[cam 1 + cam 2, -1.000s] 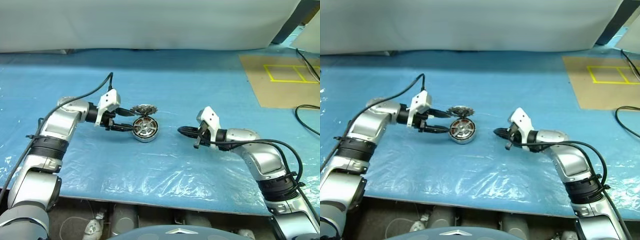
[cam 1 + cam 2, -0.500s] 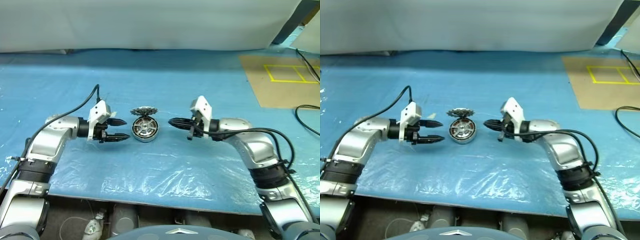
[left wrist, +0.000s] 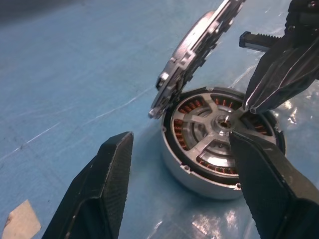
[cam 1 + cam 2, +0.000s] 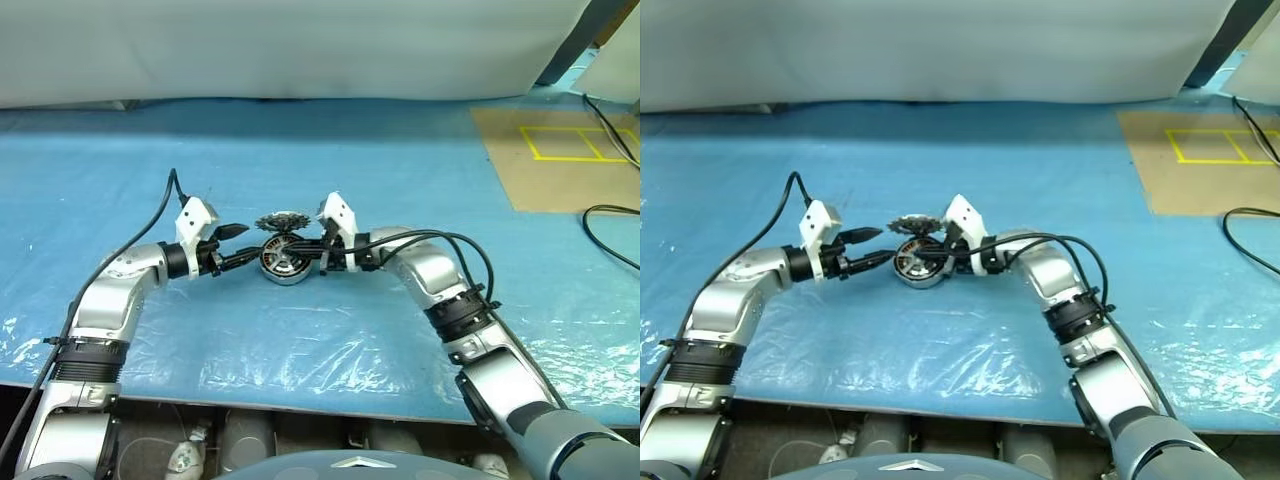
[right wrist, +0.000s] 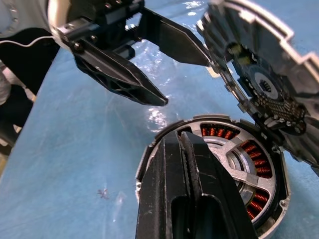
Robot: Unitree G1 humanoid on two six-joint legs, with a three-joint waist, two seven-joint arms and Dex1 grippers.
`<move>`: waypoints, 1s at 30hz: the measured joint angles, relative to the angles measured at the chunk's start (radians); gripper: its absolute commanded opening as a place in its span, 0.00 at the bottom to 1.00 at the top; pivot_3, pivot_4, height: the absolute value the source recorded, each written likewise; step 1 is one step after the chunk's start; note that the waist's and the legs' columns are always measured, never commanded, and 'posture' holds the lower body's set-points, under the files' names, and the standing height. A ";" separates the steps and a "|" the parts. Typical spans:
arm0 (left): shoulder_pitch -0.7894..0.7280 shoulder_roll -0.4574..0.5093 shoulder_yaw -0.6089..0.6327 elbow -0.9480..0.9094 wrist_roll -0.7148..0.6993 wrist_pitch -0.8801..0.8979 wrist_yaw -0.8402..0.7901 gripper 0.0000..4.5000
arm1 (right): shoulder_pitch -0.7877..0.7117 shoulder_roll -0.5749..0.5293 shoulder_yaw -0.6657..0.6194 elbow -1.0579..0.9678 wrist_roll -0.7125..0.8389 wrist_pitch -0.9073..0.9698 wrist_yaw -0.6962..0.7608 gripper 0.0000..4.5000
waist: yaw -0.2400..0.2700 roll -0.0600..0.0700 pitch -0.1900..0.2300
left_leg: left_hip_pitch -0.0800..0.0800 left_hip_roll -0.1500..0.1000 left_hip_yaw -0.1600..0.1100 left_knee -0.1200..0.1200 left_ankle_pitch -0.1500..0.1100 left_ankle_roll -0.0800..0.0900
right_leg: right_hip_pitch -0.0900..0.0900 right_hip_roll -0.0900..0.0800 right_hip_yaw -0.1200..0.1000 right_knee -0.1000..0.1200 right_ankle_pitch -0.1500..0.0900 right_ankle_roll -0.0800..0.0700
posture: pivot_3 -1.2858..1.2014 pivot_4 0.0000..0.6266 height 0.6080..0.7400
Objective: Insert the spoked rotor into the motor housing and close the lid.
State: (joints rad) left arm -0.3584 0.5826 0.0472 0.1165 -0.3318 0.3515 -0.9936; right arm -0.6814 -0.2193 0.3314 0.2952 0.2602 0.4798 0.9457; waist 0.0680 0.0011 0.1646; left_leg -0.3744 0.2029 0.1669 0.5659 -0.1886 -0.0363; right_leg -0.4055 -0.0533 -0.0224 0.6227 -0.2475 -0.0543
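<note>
The motor housing [image 4: 283, 264], a silver cup with copper windings, lies on the blue sheet. The lid, a dark toothed disc, stands on edge at the housing's far rim, tilted over it. The spoked rotor sits in the housing. My right gripper [image 4: 291, 256] is shut, and its tip rests over the housing's centre hub [image 3: 222, 121]. My left gripper [image 4: 243, 243] is open just left of the housing and holds nothing. The left wrist view has the housing [image 3: 199, 124] and lid [image 3: 199, 50] between its fingers [image 3: 109, 184]. The right wrist view looks down on the windings [image 5: 254, 172].
A crinkled clear film covers the blue sheet [image 4: 300, 340] up to the near table edge. At the far right lies a brown board [image 4: 560, 160] with yellow tape squares. A black cable [image 4: 610, 225] loops at the right edge. A white backdrop rises behind.
My right gripper has swung left across the sheet and now reaches over the housing's hub. My left gripper has stayed by the housing's rim and turned, still open.
</note>
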 measured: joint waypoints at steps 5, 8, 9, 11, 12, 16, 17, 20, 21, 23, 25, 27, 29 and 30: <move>-0.086 0.002 0.029 0.131 0.001 -0.036 0.008 0.72 | -0.015 0.038 0.006 0.113 -0.063 -0.087 -0.031 0.00 | 0.003 0.000 0.000 | 0.000 0.000 -0.001 0.002 0.000 0.000 | 0.000 0.000 -0.001 0.001 0.000 0.000 | 0.52 0.24 1.00; -0.179 -0.015 0.039 0.224 0.003 -0.080 0.027 0.72 | -0.008 0.024 0.033 0.106 -0.100 -0.136 -0.016 0.00 | 0.002 -0.001 -0.001 | 0.002 0.000 -0.001 0.003 0.000 0.000 | 0.004 0.000 -0.001 0.001 0.000 0.000 | 0.52 0.24 1.00; -0.210 -0.026 0.042 0.248 0.002 -0.089 0.032 0.72 | -0.001 0.017 0.036 0.096 -0.101 -0.139 -0.001 0.00 | 0.002 -0.001 -0.001 | 0.003 -0.001 -0.001 0.003 0.000 0.000 | 0.005 -0.001 -0.001 0.001 0.000 0.000 | 0.52 0.24 1.00; -0.289 -0.052 0.044 0.323 0.000 -0.103 0.038 0.72 | 0.025 -0.002 0.022 0.063 -0.080 -0.098 0.032 0.00 | 0.005 -0.001 0.000 | 0.003 -0.001 -0.002 0.003 0.000 0.000 | 0.005 -0.001 -0.001 0.000 0.000 0.000 | 0.52 0.24 1.00; -0.335 -0.064 0.046 0.374 -0.001 -0.110 0.036 0.72 | 0.040 -0.008 0.001 0.047 -0.052 -0.060 0.048 0.00 | 0.006 -0.002 0.000 | 0.002 0.000 -0.002 0.003 0.000 0.000 | 0.005 -0.001 -0.001 0.001 0.000 0.000 | 0.52 0.24 1.00; -0.491 -0.104 0.045 0.567 0.008 -0.159 -0.001 0.72 | 0.045 -0.057 -0.060 -0.062 0.022 0.043 0.088 0.00 | 0.007 -0.003 0.001 | -0.001 0.000 -0.002 0.005 0.000 0.000 | 0.002 0.000 -0.001 0.001 0.002 0.004 | 0.52 0.24 1.00; -0.529 -0.118 0.035 0.614 0.017 -0.173 -0.016 0.72 | 0.044 -0.070 -0.072 -0.097 0.030 0.058 0.092 0.00 | 0.008 -0.003 0.001 | -0.001 -0.001 -0.003 0.004 0.001 0.001 | 0.002 0.000 -0.001 0.001 0.002 0.004 | 0.52 0.24 1.00; -0.609 -0.167 -0.001 0.720 0.048 -0.215 -0.077 0.72 | 0.049 -0.097 -0.100 -0.200 0.067 0.112 0.091 0.00 | 0.012 -0.003 0.001 | -0.002 -0.001 -0.003 0.003 0.002 0.003 | 0.001 0.000 -0.002 0.000 0.003 0.004 | 0.52 0.24 1.00; -0.620 -0.180 -0.013 0.741 0.056 -0.223 -0.093 0.72 | 0.052 -0.105 -0.108 -0.224 0.077 0.124 0.088 0.00 | 0.012 -0.003 0.001 | -0.002 -0.001 -0.003 0.002 0.002 0.003 | 0.001 0.000 -0.003 0.000 0.003 0.004 | 0.52 0.24 1.00; -0.637 -0.202 -0.041 0.785 0.080 -0.235 -0.137 0.72 | 0.081 -0.142 -0.129 -0.287 0.096 0.150 0.079 0.00 | 0.017 -0.004 0.001 | -0.004 -0.001 -0.003 0.002 0.002 0.003 | 0.000 0.000 -0.003 -0.001 0.003 0.004 | 0.52 0.24 1.00; -0.640 -0.204 -0.063 0.820 0.107 -0.253 -0.170 0.72 | 0.125 -0.182 -0.158 -0.333 0.105 0.176 0.067 0.00 | 0.020 -0.004 0.002 | -0.005 -0.003 -0.003 0.002 0.002 0.003 | -0.001 0.000 -0.003 -0.001 0.003 0.005 | 0.52 0.24 1.00; -0.640 -0.204 -0.080 0.848 0.134 -0.283 -0.190 0.72 | 0.170 -0.219 -0.193 -0.362 0.120 0.203 0.048 0.00 | 0.027 -0.005 0.002 | -0.006 -0.004 -0.004 0.002 0.002 0.003 | -0.001 0.000 -0.003 -0.001 0.003 0.005 | 0.52 0.24 1.00; -0.640 -0.204 -0.091 0.867 0.159 -0.316 -0.202 0.72 | 0.207 -0.242 -0.219 -0.397 0.135 0.224 0.026 0.00 | 0.029 -0.005 0.002 | -0.006 -0.004 -0.005 0.002 0.001 0.001 | -0.001 0.000 -0.004 -0.001 0.003 0.005 | 0.52 0.24 1.00; -0.639 -0.204 -0.097 0.871 0.168 -0.332 -0.210 0.72 | 0.230 -0.254 -0.234 -0.417 0.138 0.231 0.014 0.00 | 0.031 -0.005 0.002 | -0.006 -0.004 -0.006 0.002 0.000 0.000 | -0.001 -0.001 -0.004 -0.001 0.003 0.005 | 0.52 0.24 1.00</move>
State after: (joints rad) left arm -0.9977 0.3782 -0.0497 0.9877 -0.1640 0.0192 -1.2034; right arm -0.4518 -0.4731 0.0978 -0.1222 0.3979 0.7107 0.9600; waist 0.0989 -0.0038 0.1667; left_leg -0.3802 0.1991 0.1609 0.5677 -0.1884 -0.0359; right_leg -0.4064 -0.0538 -0.0267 0.6221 -0.2445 -0.0494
